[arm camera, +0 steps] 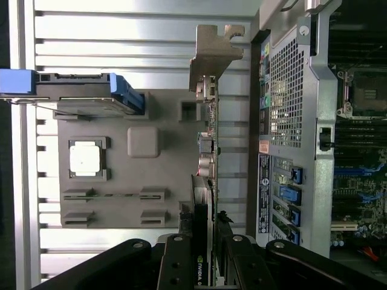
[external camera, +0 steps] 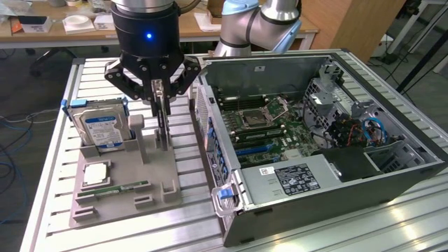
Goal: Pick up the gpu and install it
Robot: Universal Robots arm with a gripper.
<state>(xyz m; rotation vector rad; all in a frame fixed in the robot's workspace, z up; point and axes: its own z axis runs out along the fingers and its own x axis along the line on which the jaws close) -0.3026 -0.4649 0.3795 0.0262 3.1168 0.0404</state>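
Note:
The gpu (external camera: 163, 128) is a thin dark card standing on edge at the grey parts holder (external camera: 155, 176). My gripper (external camera: 159, 97) comes down from above and is shut on its top edge. In the wrist view I see the gpu (arm camera: 208, 151) edge-on, with its silver end bracket (arm camera: 213, 54) at the far end. The black fingers (arm camera: 177, 266) of my gripper (arm camera: 204, 263) press it from both sides. I cannot tell whether its lower edge still rests in the holder. The open computer case (external camera: 392, 105) lies at the exterior view's right, its motherboard (external camera: 269, 123) exposed.
A silver hard drive (external camera: 102, 128) with a blue label stands upright in the holder (arm camera: 163, 175), seen from above in the wrist view as hard drive (arm camera: 78, 93). A CPU (external camera: 96, 173) and a RAM stick (external camera: 112, 190) lie in the holder's front slots. The case's rear wall (arm camera: 284, 109) is close beside the card.

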